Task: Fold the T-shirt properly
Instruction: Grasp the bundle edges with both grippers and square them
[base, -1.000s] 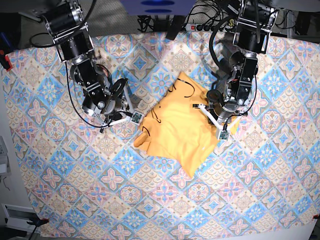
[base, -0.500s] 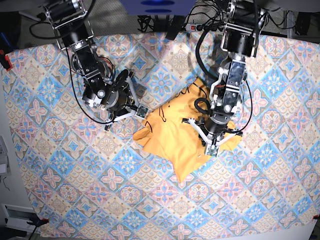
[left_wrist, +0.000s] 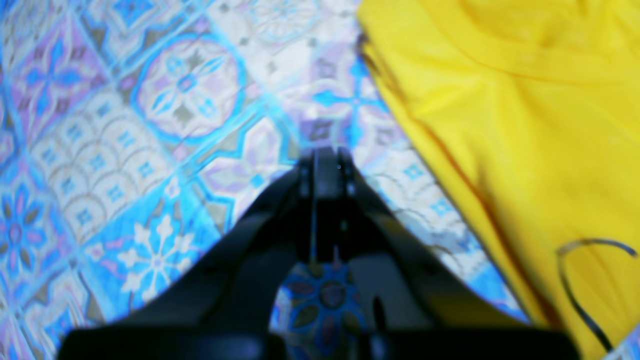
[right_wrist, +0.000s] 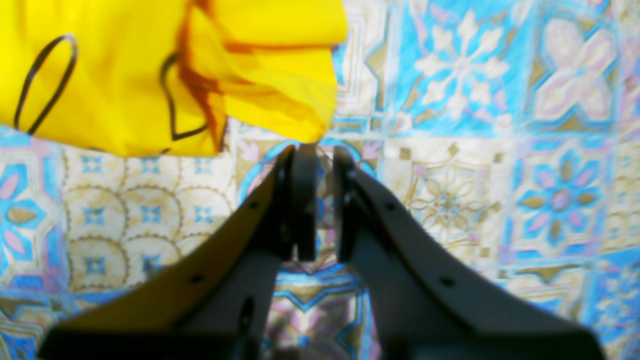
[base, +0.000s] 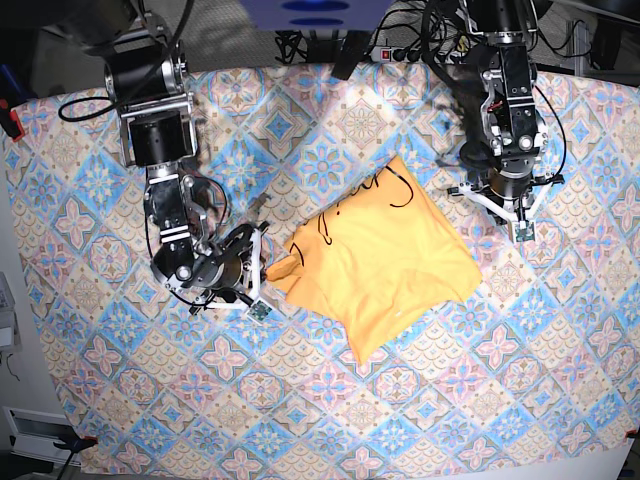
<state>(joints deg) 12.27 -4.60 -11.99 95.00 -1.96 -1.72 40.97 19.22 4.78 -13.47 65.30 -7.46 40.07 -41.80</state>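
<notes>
Pincer (right_wrist: 320, 165) (right, slightly parted) beside T-shirt (right_wrist: 150, 75).

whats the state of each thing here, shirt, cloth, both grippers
T-shirt: partly folded, rumpled, lying flat, script side up, held by neither gripper
patterned cloth: spread flat under the shirt
left gripper: shut, empty, over the cloth beside the shirt's edge
right gripper: narrowly open, empty, just off the shirt's bunched corner

Black cursive script (base: 362, 197) on the T-shirt (base: 385, 265), seemingly illegible here.
</notes>
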